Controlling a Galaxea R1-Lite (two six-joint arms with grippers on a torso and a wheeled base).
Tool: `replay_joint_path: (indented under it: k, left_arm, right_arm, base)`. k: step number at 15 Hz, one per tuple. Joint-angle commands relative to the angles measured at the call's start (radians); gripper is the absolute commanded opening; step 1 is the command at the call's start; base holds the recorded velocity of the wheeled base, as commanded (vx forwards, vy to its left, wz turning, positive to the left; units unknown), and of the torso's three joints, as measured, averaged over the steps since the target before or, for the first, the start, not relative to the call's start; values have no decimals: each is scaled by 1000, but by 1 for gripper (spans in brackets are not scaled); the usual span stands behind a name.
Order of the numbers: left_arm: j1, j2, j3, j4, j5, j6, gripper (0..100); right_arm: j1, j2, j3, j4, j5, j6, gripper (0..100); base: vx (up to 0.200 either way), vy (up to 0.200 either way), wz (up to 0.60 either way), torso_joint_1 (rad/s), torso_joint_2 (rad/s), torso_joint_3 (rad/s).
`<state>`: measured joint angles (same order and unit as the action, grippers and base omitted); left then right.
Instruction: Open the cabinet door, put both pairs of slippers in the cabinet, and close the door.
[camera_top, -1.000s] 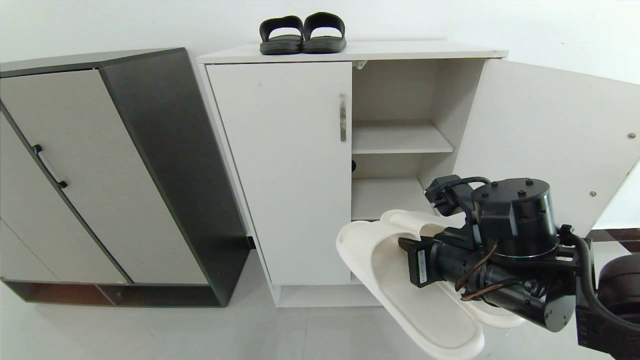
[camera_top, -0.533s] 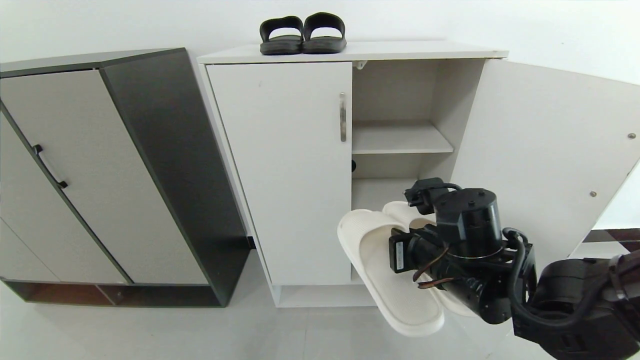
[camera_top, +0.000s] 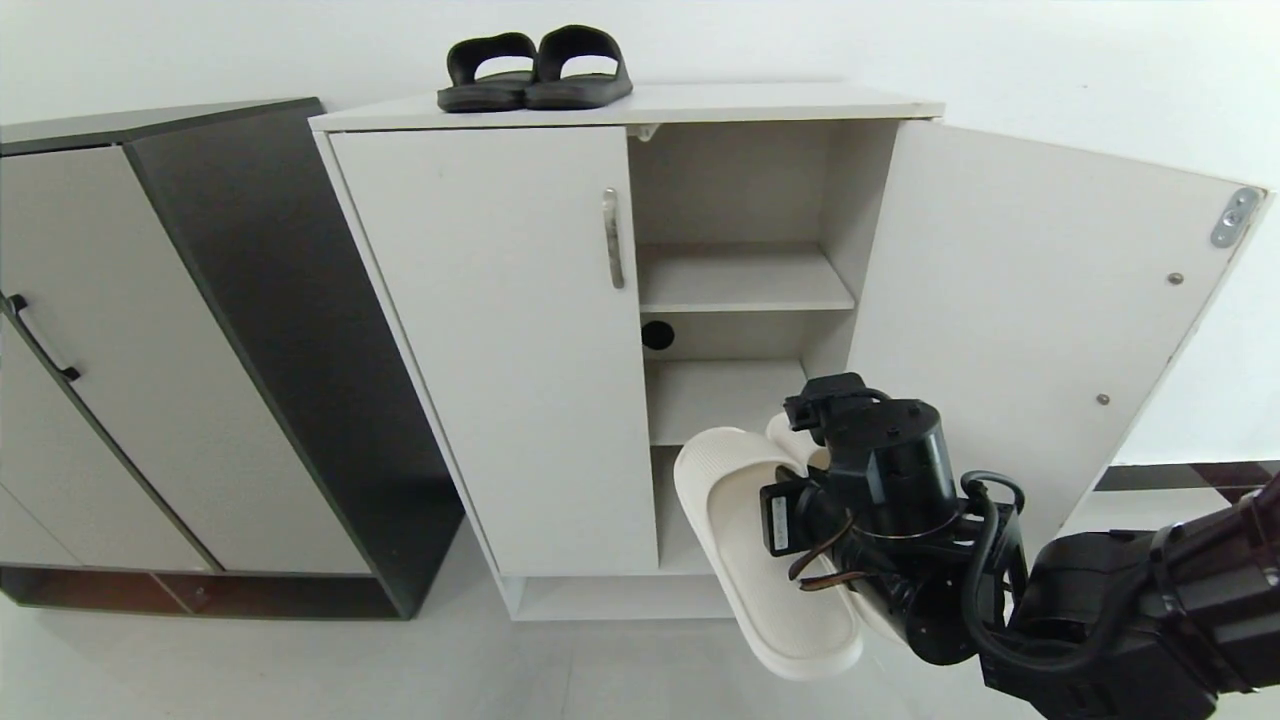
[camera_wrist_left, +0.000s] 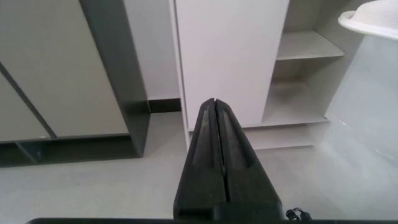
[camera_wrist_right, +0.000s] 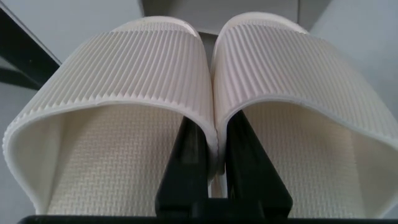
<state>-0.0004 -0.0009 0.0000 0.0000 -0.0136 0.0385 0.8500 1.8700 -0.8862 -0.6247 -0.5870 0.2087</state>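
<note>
Slippers: white pair (camera_top: 745, 540), light, soft ribbed foam, likely flexing if gripped far from the middle. Right gripper (camera_wrist_right: 214, 158) is pinching their adjoining inner edges together, jaws nearly closed, just before the open cabinet (camera_top: 740, 275). Black pair (camera_top: 535, 70) is sitting on the cabinet top and is probably best grasped likewise.

White slippers (camera_top: 745, 540) before the open cabinet (camera_top: 500, 350), black slippers (camera_top: 535, 70) on its top.
</note>
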Motion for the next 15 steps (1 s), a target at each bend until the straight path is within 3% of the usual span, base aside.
replay_joint_path:
  k: [1,15]
  left_arm:
    - [-1,2,0,0,0,0,0]
    - [0,2,0,0,0,-2,0]
  right_arm:
    - [6,-15,3,0,-2,0,0]
    - [-69,-25,4,3,-19,-5,0]
  base:
    - [0,0,0,0,0,0]
    - [0,0,0,0,0,0]
